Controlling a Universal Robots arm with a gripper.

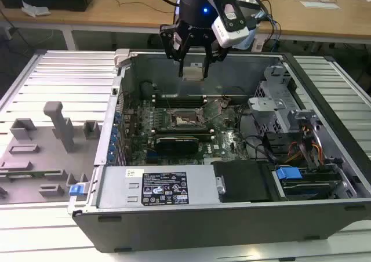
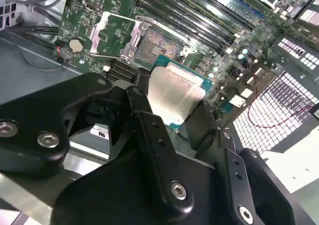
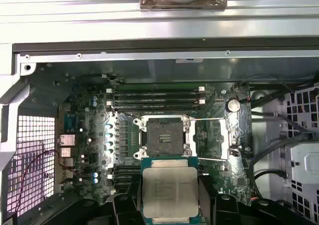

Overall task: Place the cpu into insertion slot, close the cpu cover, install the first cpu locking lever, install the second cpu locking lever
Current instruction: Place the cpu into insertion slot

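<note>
My gripper [image 1: 192,69] hangs above the open computer case, shut on the cpu [image 3: 169,192], a flat square chip with a dull silver top held by its edges between the black fingers [image 2: 145,113]. Below it the insertion slot [image 3: 162,135] lies uncovered, a dark square with a silver rim, on the green motherboard [image 1: 184,120]. The cpu cover [image 3: 213,139] is swung open and lies beside the slot. Two thin wire locking levers [image 3: 209,119] stand unlatched along the cover's sides. In the second wrist view the cpu [image 2: 174,95] hovers short of the slot [image 2: 159,46], clear of the board.
Long black memory slots [image 3: 157,98] run beside the socket. The case walls [image 1: 116,99] ring the board; a power supply [image 1: 162,186], drive cage [image 1: 272,99] and cables [image 1: 307,146] sit nearby. A grey fixture tray [image 1: 40,146] lies at the exterior view's left.
</note>
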